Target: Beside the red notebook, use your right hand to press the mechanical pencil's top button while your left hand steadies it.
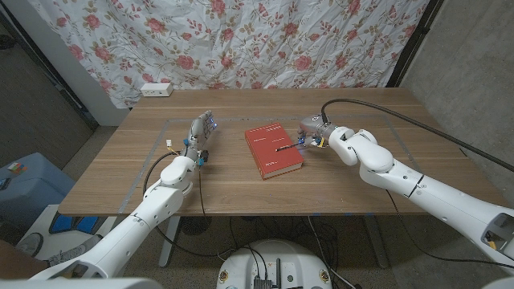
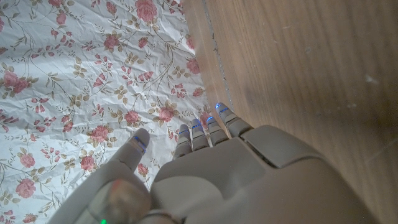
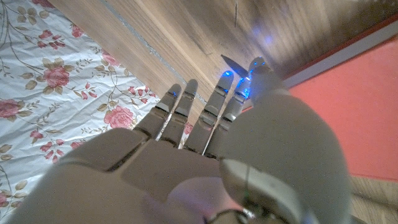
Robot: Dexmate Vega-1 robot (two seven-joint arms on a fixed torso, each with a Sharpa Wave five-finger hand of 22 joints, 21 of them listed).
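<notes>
Left hand point(image 1: 200, 131) upright, fingers point(image 2: 211, 127) extended; right hand point(image 1: 313, 130) reaching inward.

You find no text you can read here. The red notebook point(image 1: 273, 149) carries a few faint pale marks near its far edge (too small and blurred to make out), and nothing else bears a legible label, brand, number or sign.
</notes>
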